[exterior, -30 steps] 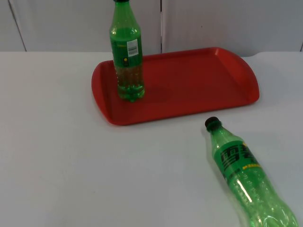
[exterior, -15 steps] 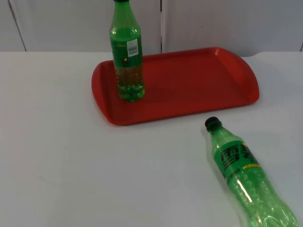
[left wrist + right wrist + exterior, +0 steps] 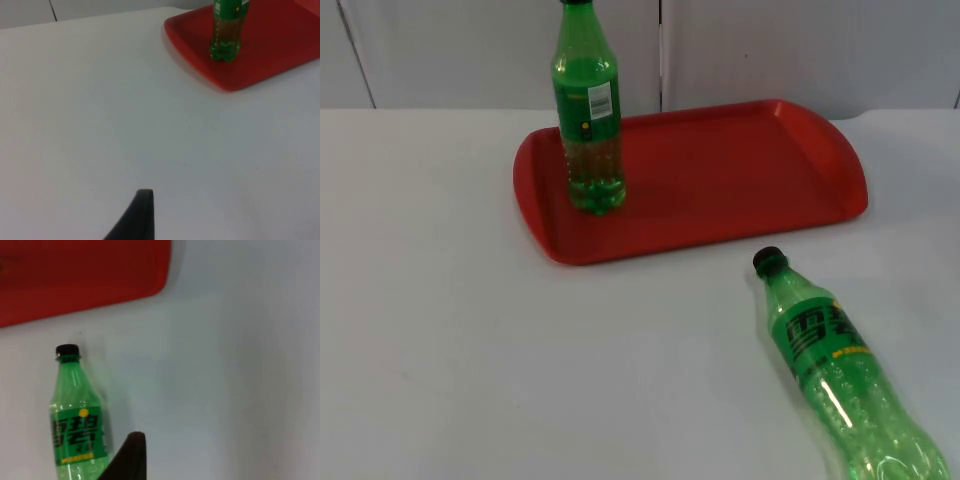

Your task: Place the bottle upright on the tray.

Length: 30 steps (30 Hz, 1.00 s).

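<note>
White tabletop (image 3: 450, 350) carries everything, largest first. Taking the red tray (image 3: 740, 180) as landmark: one green bottle (image 3: 588, 120) stands upright on its left part; a second green bottle (image 3: 835, 370) lies on its side off the tray's near edge, black cap toward the tray, not touching it. My left fingers (image 3: 135, 220) hover over bare tabletop well apart from the tray; my right fingers (image 3: 127, 457) hang high above the table near the lying bottle. How far either pair is spread I cannot tell, nor do I see anything held.
</note>
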Each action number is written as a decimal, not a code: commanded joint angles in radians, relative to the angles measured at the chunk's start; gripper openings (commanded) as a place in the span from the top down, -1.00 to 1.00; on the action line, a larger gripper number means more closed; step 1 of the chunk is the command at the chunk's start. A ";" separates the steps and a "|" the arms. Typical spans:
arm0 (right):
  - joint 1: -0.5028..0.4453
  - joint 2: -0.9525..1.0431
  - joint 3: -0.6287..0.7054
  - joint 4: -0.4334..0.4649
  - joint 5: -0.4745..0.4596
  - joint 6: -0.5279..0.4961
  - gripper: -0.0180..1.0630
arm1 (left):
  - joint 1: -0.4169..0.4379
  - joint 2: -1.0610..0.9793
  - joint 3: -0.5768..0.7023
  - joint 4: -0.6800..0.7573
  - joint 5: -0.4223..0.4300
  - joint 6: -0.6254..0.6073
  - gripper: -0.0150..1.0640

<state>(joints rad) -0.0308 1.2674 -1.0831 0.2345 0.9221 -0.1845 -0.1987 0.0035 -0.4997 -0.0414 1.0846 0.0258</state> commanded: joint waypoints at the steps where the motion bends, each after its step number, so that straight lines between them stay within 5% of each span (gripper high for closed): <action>1: 0.005 0.042 -0.021 0.028 -0.003 -0.025 -0.89 | 0.000 -0.003 0.005 -0.007 -0.011 -0.005 -0.98; 15: 0.282 0.292 -0.037 -0.005 -0.117 0.032 -0.89 | 0.000 -0.003 0.005 -0.005 -0.011 -0.005 -0.98; 22: 0.441 0.352 -0.037 -0.227 -0.126 0.284 -0.89 | 0.000 -0.003 0.005 -0.003 -0.011 -0.005 -0.98; 30: 0.568 0.420 -0.037 -0.348 -0.145 0.490 -0.89 | 0.000 -0.003 0.005 -0.003 -0.011 -0.005 -0.98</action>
<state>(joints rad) 0.5048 1.6654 -1.1152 -0.0791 0.7959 0.2378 -0.1987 0.0035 -0.4997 -0.0414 1.0846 0.0258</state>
